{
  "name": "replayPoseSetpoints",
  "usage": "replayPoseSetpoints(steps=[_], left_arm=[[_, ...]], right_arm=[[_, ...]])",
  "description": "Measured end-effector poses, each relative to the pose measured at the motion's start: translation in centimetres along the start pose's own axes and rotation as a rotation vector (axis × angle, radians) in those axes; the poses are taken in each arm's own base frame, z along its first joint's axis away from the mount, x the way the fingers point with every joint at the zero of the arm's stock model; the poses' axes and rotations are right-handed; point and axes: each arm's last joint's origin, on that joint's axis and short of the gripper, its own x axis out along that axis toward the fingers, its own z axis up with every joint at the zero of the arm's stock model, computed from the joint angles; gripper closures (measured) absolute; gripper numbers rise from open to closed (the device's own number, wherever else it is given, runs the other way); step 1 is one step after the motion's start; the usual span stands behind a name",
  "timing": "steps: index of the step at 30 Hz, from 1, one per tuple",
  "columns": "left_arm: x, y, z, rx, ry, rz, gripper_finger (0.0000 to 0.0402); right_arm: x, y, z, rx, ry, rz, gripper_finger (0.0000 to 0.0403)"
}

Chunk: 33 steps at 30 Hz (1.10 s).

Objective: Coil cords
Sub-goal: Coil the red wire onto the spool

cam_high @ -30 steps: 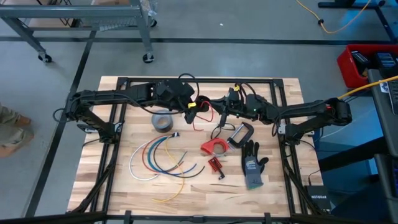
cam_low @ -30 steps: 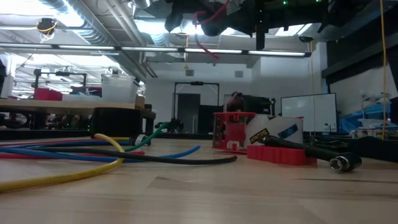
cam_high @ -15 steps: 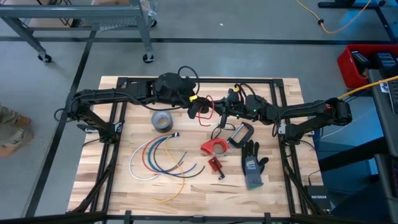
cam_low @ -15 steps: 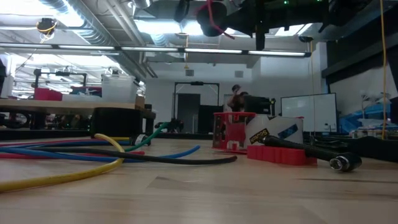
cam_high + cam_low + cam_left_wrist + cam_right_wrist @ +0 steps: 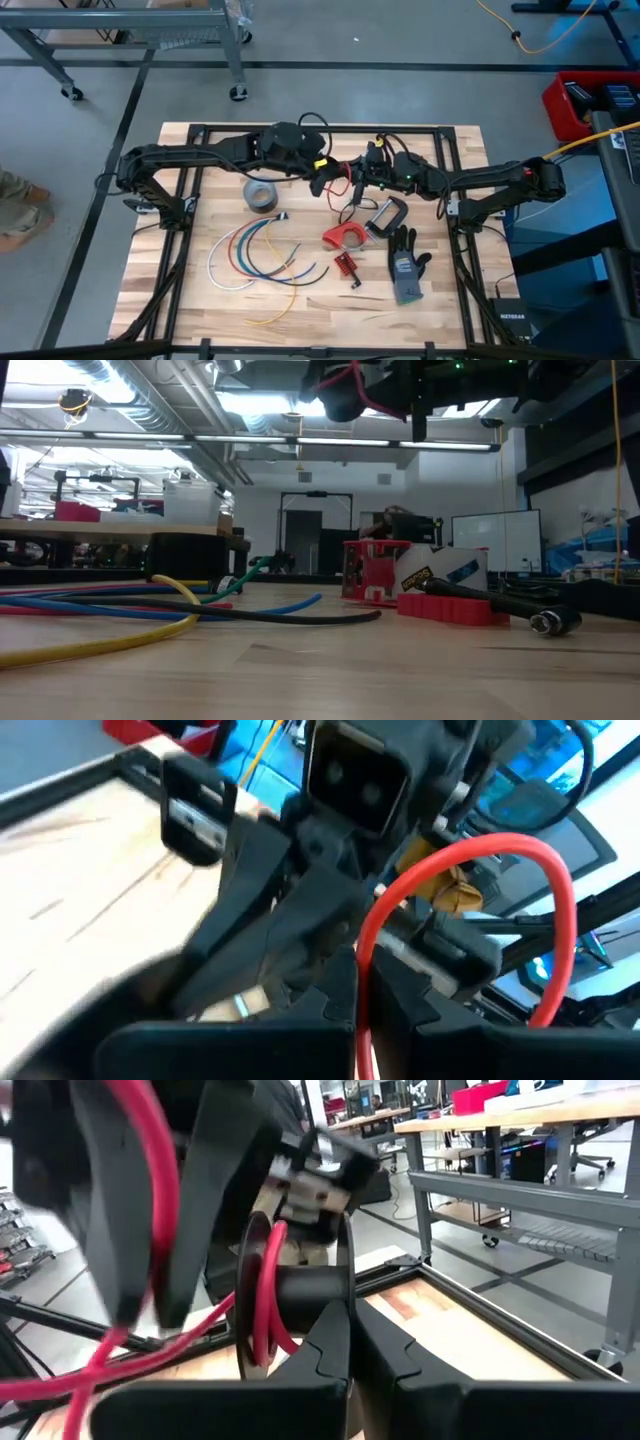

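On the left half of the desk [image 5: 150, 290] we see a fan of loose cords [image 5: 255, 255], white, blue, red, green and yellow, lying flat and well apart from both arms; we judge them waiting their turn. Just behind them sits a grey tape roll [image 5: 261, 194].

Near the middle, the left claw [image 5: 322, 176] hangs above the desk with its fingers pressed together, pinching the red cord [image 5: 345, 187]. In the left wrist view that cord [image 5: 470, 910] rises from between the fingers in an arch, which suggests we are bending it into a loop rather than merely carrying it.

Facing it, very close, the right claw [image 5: 362, 181] is also pressed together on the rim of a black spool wound with the same red cord [image 5: 262, 1295], seemingly anchoring the loops while the other claw feeds more round.

Further right lie a red clamp [image 5: 350, 235] and a grey glove [image 5: 406, 265], untouched.
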Motion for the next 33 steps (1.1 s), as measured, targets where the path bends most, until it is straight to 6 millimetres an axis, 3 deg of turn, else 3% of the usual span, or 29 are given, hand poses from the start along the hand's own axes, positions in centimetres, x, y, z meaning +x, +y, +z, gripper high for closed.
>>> replayPoseSetpoints(steps=[6,13,23,27,33], left_arm=[[-1.0,-1.1,1.7,0.126,-0.057,-0.028,0.0398],[-3.1,-2.1,2.6,0.327,-0.047,-0.057,0.0353],[-3.5,-1.2,-0.7,0.304,0.287,0.05,0.027],[-3.2,-0.7,-1.8,0.316,0.328,0.123,0.0268],[-1.7,-0.4,-3.7,0.478,0.293,0.165,0.0283]], right_arm=[[0.0,0.0,-0.1,-0.01,0.009,-0.006,0.04],[-0.2,-0.1,-0.1,-0.05,0.032,-0.022,0.04],[-3.0,-0.4,1.9,-0.19,0.04,-0.19,0.04],[-4.2,-0.4,2.9,-0.214,0.026,-0.195,0.04],[-5.3,-0.4,3.4,-0.229,0.041,-0.197,0.04]])
